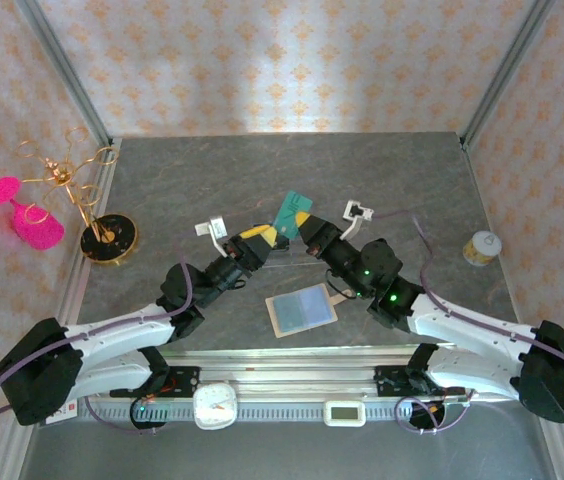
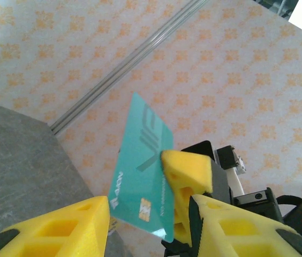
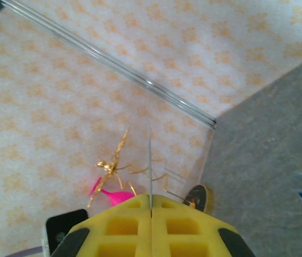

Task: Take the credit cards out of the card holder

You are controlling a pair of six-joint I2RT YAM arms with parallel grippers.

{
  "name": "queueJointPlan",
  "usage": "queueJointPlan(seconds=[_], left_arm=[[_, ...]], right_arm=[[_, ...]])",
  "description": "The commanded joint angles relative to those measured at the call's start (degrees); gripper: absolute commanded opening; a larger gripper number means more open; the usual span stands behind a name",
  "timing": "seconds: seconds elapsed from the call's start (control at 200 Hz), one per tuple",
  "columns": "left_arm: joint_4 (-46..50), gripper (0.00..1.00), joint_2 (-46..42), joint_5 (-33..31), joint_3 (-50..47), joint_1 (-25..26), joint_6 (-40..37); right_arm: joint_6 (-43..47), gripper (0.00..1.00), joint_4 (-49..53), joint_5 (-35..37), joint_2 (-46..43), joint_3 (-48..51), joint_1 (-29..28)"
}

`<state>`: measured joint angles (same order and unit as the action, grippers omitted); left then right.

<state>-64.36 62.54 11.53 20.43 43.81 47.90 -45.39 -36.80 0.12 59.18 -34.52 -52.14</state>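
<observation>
You have the grey table (image 1: 262, 170) in front of you, with both arms reaching in from the near edge and meeting over its middle. At the far left stands a gold wire stand (image 1: 92, 200) on a dark round base, with a pink object (image 1: 24, 215) to its left.

A small board (image 1: 302, 310) lies flat on the table near the front edge, between the two arms and just beside the right forearm. Its pale blue top faces up, with a tan border around it. A small jar (image 1: 481, 248) sits well apart at the right side.

The teal credit card (image 1: 289, 210) is up off the table, above the middle and apart from the holder. Your right fingers (image 3: 124, 225) are pressed together on it — from the right wrist the card shows edge-on, a thin line rising from the seam between them. Your left fingers (image 2: 81, 225) stand apart, one on each side of the card's lower end. Whether either of them touches the card you cannot tell.
</observation>
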Motion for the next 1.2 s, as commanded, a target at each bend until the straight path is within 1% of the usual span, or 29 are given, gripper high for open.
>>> queueJointPlan(seconds=[0.0, 0.165, 0.245, 0.285, 0.36, 0.385, 0.511, 0.661, 0.686, 0.741, 0.786, 0.856, 0.906, 0.966, 0.991, 1.026, 1.036, 1.091, 1.136, 1.196], left_arm=[[-6.2, 0.41, 0.3, -0.5, -0.6, -0.3, 1.2], [-8.4, 0.40, 0.9, -0.7, -0.8, -0.3, 1.8], [-9.6, 0.38, 1.0, -0.7, -1.1, -0.2, 1.7], [-9.9, 0.33, 1.0, -0.8, -1.1, -0.2, 1.7], [-10.7, 0.22, 1.0, -1.3, -1.2, -0.4, 1.6], [-10.8, 0.20, 0.9, -1.4, -1.1, -0.4, 1.6], [-10.6, 0.17, 0.5, -1.6, -0.7, -0.9, 1.4], [-8.8, 0.17, -0.6, -1.8, -0.7, -1.7, 1.1], [-8.7, 0.14, -0.7, -1.7, -0.7, -1.8, 1.0], [-7.6, 0.01, -0.9, -1.4, -0.4, -1.9, 0.5], [-6.2, 0.00, -1.2, 0.0, 0.5, -2.2, -0.4], [-0.4, 0.00, -1.9, 2.6, 2.4, -3.2, -2.5], [4.8, 0.00, -2.6, 5.6, 4.2, -4.4, -4.8], [12.0, 0.00, -2.7, 11.2, 7.3, -6.7, -8.8], [16.9, 0.00, -2.3, 14.2, 9.4, -7.8, -10.7], [24.0, 0.00, -1.3, 17.5, 12.5, -9.2, -13.8], [25.8, 0.00, -0.9, 18.4, 13.6, -9.4, -15.7], [35.1, 0.00, 1.4, 22.3, 18.8, -9.9, -22.5], [42.0, 0.00, 3.4, 22.8, 22.8, -9.9, -28.2], [47.8, 0.00, 5.7, 23.1, 26.0, -10.0, -34.8]], right_arm=[[1.7, 0.00, -4.9, 2.9, 0.4, -2.2, -1.0], [2.0, 0.00, -6.2, 1.0, 1.9, -2.3, -1.6], [2.1, 0.00, -5.6, 0.8, 2.5, -2.1, -1.9], [2.0, 0.00, -6.1, 0.6, 2.7, -1.7, -2.1], [2.7, 0.00, -6.9, 0.3, 3.5, -1.1, -3.0], [2.9, 0.00, -6.7, 0.5, 3.7, -0.9, -3.3], [3.5, 0.00, -6.2, 0.3, 4.8, 0.1, -5.0], [3.2, 0.00, -5.6, -0.1, 4.7, 1.9, -5.7], [3.1, 0.00, -5.3, -0.1, 4.6, 2.2, -5.7], [3.4, 0.00, -4.6, -0.5, 4.2, 2.5, -5.8], [4.6, 0.00, -2.1, -1.4, 3.7, 1.9, -5.8], [7.5, 0.07, 5.3, -1.1, 1.7, 0.1, -5.7], [10.0, 0.08, 12.6, -0.8, -0.9, -1.2, -4.9], [12.0, 0.08, 18.7, -3.1, -4.9, -0.7, -2.3], [12.4, 0.08, 20.7, -4.9, -7.0, -0.1, -0.6], [12.3, 0.09, 23.5, -6.5, -9.9, 1.1, 1.6], [12.3, 0.09, 24.2, -6.7, -10.8, 1.5, 2.3], [12.7, 0.09, 27.4, -8.0, -15.5, 3.8, 5.3], [12.7, 0.09, 30.6, -8.0, -18.8, 5.1, 7.4], [12.7, 0.08, 34.2, -7.9, -22.7, 6.5, 9.6]])
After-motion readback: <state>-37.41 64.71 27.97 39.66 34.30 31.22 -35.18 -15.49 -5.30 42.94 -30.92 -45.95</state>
